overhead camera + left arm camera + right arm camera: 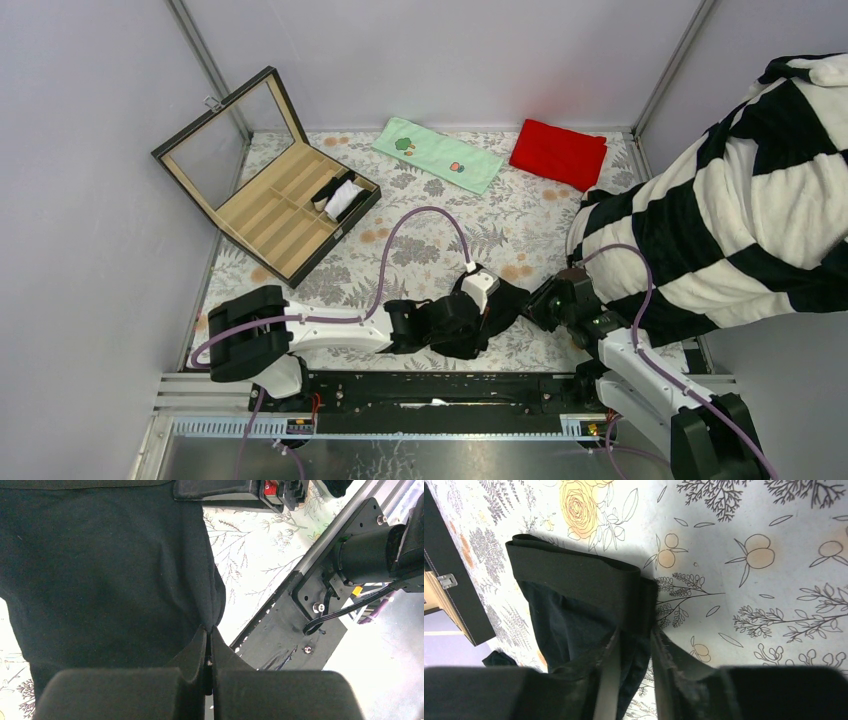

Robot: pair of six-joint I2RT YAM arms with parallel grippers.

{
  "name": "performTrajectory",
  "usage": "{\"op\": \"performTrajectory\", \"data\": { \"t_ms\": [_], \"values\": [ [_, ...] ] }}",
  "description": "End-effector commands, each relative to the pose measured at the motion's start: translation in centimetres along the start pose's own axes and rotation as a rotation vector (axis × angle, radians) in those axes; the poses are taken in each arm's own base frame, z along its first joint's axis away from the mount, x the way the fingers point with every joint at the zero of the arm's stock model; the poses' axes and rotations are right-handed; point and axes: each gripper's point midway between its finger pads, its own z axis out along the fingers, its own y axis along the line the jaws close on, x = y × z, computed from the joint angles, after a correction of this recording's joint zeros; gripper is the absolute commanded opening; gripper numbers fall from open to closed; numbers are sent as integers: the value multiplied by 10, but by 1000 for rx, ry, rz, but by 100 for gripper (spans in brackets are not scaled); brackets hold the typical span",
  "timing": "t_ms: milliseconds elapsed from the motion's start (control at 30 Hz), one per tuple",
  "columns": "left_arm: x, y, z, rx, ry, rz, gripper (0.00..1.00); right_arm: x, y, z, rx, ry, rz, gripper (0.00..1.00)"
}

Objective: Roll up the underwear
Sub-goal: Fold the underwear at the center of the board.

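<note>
Black underwear [508, 303] hangs between my two grippers just above the floral tablecloth, near the front edge. The left gripper [210, 628] is shut, pinching an edge of the underwear [100, 570], which fills most of that view. In the top view the left gripper [480, 318] sits beside the right gripper [545, 300]. In the right wrist view the folded waistband of the underwear [574, 580] faces me. The right gripper [635, 629] straddles its corner, its jaws partly closed with cloth between them and a gap still showing.
An open compartment box [290, 215] stands at the back left with a rolled black and white item [340, 198] inside. A green towel [437, 153] and a red cloth [558, 152] lie at the back. A black-and-white checkered blanket [740, 200] looms on the right.
</note>
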Motion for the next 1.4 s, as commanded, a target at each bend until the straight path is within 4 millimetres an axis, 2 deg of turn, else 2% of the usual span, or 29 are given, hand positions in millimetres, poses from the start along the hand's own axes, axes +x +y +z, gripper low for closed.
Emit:
{"op": "performTrajectory", "data": {
  "t_ms": [0,67,167,267,367,533,700,867,1067,1200,1367],
  "values": [
    [-8,-4,-3,25,-33,-14,0,-1,-20,3,73,-25,41,30],
    [-7,-3,-3,23,-31,-15,0,-5,-18,1,75,-40,21,21],
    [-5,-3,-3,27,-29,-15,0,-9,-14,0,57,-55,-8,14],
    [-3,-3,-3,28,-24,-16,0,-12,-8,-2,25,-68,-33,0],
    [0,-2,-1,33,-15,-16,0,-17,-1,-6,17,-85,-74,0],
    [5,-9,2,71,10,-9,0,-32,-2,-20,110,-110,-164,0],
    [0,-19,3,112,3,-12,0,-40,4,-35,179,-88,-252,0],
    [-5,-22,1,118,-14,-19,0,-49,15,-45,208,-79,-318,0],
    [-7,-14,-2,95,-35,-52,0,-51,29,-48,239,12,-400,0],
    [-8,-10,-5,104,-50,-82,0,-53,32,-43,267,38,-420,0],
    [-6,-5,-7,110,-57,-103,0,-58,49,-39,254,50,-434,0]
  ]
}}
